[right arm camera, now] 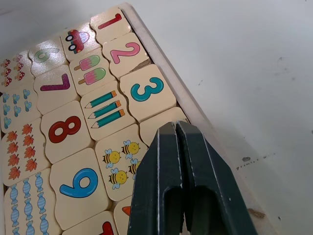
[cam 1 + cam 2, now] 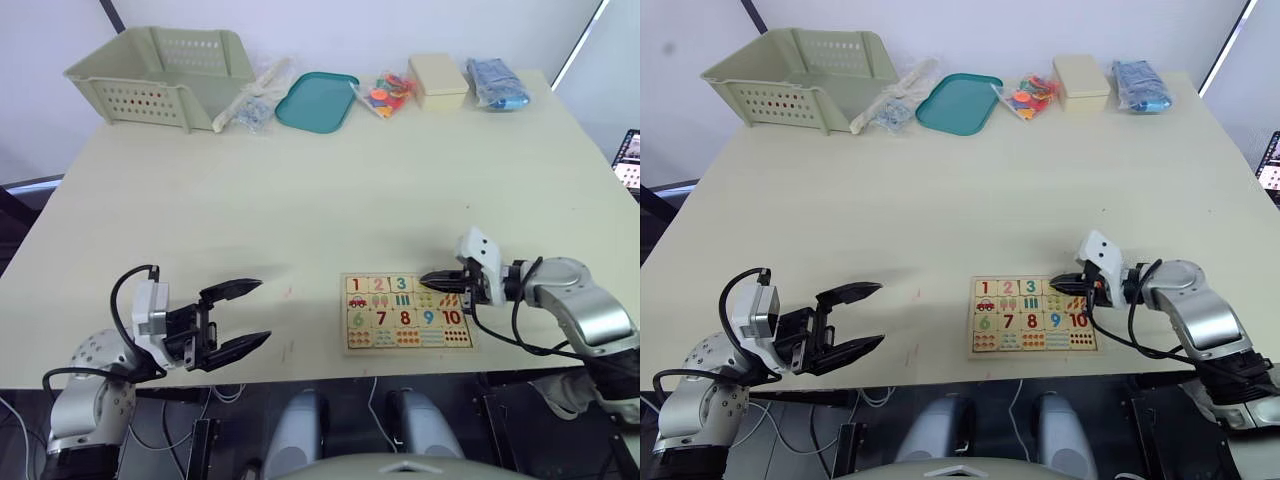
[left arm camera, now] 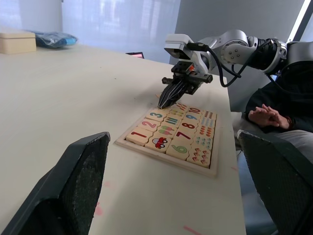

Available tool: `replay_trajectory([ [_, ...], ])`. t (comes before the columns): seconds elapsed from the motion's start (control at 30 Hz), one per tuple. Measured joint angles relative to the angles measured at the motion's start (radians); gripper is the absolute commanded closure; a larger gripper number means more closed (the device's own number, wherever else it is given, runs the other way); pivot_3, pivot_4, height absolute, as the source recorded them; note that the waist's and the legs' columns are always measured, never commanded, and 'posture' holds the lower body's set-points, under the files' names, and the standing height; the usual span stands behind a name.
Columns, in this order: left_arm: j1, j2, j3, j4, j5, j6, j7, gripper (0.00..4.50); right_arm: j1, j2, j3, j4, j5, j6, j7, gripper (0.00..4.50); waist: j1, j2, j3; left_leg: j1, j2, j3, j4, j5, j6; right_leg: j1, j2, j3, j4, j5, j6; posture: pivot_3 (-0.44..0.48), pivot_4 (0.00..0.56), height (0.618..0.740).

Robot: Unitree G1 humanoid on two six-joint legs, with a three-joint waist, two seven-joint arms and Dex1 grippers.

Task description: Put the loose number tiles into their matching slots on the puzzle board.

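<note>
Nearest the camera, the left end effector (image 2: 240, 317) hovers released, fingers spread wide, over the table (image 2: 300, 190) well to the left of the puzzle board (image 2: 405, 312). That board lies flat near the table's front edge. Tiles 1 (image 1: 108, 23), 2 (image 1: 124, 52) and 3 (image 1: 147, 89) sit in its top row, above the row numbered 6 to 10. The right end effector (image 2: 426, 279) is clenched, its two black fingers pressed together, with the tips over the board's top row just right of tile 3, where the next pale tile (image 1: 159, 126) shows partly beneath them. Nothing is pinched between the fingers.
</note>
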State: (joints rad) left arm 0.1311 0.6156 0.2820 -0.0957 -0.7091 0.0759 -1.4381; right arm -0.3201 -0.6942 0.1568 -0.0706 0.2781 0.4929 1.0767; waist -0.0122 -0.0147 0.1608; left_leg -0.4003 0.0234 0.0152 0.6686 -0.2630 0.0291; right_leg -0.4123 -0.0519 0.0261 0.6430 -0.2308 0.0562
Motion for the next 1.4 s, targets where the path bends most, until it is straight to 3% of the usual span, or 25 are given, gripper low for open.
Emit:
replay_trajectory([
  [0.27, -0.002, -0.001, -0.001, 0.003, 0.000, 0.000, 0.003, 0.00, 0.081, 0.036, -0.061, -0.003, 0.047, -0.060, -0.027, 4.48, 0.003, -0.004, -0.003, 0.001, 0.000, 0.000, 0.000, 0.000, 0.000, 0.001, 0.000, 0.000, 0.000, -0.001, -0.001, 0.000, 0.150, 0.740],
  [0.5, 0.004, -0.012, -0.009, 0.026, 0.008, -0.003, 0.021, 0.00, 0.251, 0.066, -0.301, -0.179, 0.227, -0.083, -0.052, 4.48, 0.004, -0.004, -0.002, 0.001, 0.001, -0.001, 0.000, 0.000, 0.000, 0.001, 0.000, 0.000, 0.000, 0.000, 0.000, 0.000, 0.150, 0.740],
  [0.53, -0.006, -0.018, -0.013, 0.030, 0.010, -0.003, 0.030, 0.00, 0.314, 0.065, -0.356, -0.206, 0.256, -0.096, -0.043, 4.09, 0.003, -0.004, -0.002, 0.001, 0.000, -0.001, 0.000, 0.000, 0.000, 0.001, 0.000, 0.000, 0.000, 0.000, 0.000, 0.000, 0.150, 0.740],
  [0.6, 0.002, -0.020, -0.003, 0.032, 0.009, -0.005, 0.038, 0.00, 0.364, 0.054, -0.400, -0.218, 0.275, -0.109, -0.030, 3.83, 0.012, -0.004, -0.002, 0.001, 0.000, -0.001, 0.000, 0.000, 0.000, 0.003, 0.000, -0.001, 0.000, 0.000, 0.001, 0.000, 0.150, 0.740],
  [0.63, 0.002, -0.027, 0.002, 0.043, 0.010, -0.013, 0.047, 0.00, 0.509, 0.037, -0.522, -0.236, 0.291, -0.149, 0.003, 3.29, 0.023, -0.003, -0.002, 0.001, 0.000, -0.001, 0.000, 0.000, 0.000, 0.003, 0.000, -0.001, 0.000, 0.000, 0.001, 0.000, 0.150, 0.740],
  [0.67, 0.016, -0.027, 0.013, 0.053, 0.011, -0.018, 0.046, 0.00, 0.566, 0.029, -0.566, -0.231, 0.291, -0.158, 0.012, 2.89, 0.023, -0.003, -0.002, 0.001, 0.000, 0.000, 0.000, 0.000, 0.000, 0.003, 0.000, -0.001, 0.000, -0.001, 0.000, 0.000, 0.150, 0.740],
  [0.73, 0.028, -0.028, 0.022, 0.091, 0.019, -0.029, 0.046, 0.00, 0.656, 0.025, -0.644, -0.224, 0.293, -0.187, 0.028, 2.15, 0.024, -0.003, -0.002, 0.002, 0.000, 0.001, 0.000, 0.000, 0.000, 0.003, 0.000, 0.000, 0.000, -0.002, -0.003, 0.000, 0.150, 0.740],
  [0.87, 0.052, -0.025, 0.039, 0.171, 0.032, -0.059, 0.036, 0.00, 0.797, 0.020, -0.792, -0.180, 0.294, -0.239, 0.057, 0.06, 0.021, -0.003, -0.003, 0.003, 0.001, 0.002, 0.000, 0.000, 0.000, 0.003, 0.000, 0.000, 0.000, -0.003, -0.003, 0.000, 0.150, 0.740],
  [1.4, 0.082, -0.018, 0.059, 0.179, 0.041, -0.073, 0.028, 0.00, 0.812, 0.021, -0.829, -0.069, 0.292, -0.325, 0.070, 0.06, 0.025, -0.003, -0.003, 0.002, 0.002, 0.003, 0.000, 0.000, 0.001, 0.003, 0.000, 0.001, -0.001, -0.003, -0.003, 0.000, 0.150, 0.740],
])
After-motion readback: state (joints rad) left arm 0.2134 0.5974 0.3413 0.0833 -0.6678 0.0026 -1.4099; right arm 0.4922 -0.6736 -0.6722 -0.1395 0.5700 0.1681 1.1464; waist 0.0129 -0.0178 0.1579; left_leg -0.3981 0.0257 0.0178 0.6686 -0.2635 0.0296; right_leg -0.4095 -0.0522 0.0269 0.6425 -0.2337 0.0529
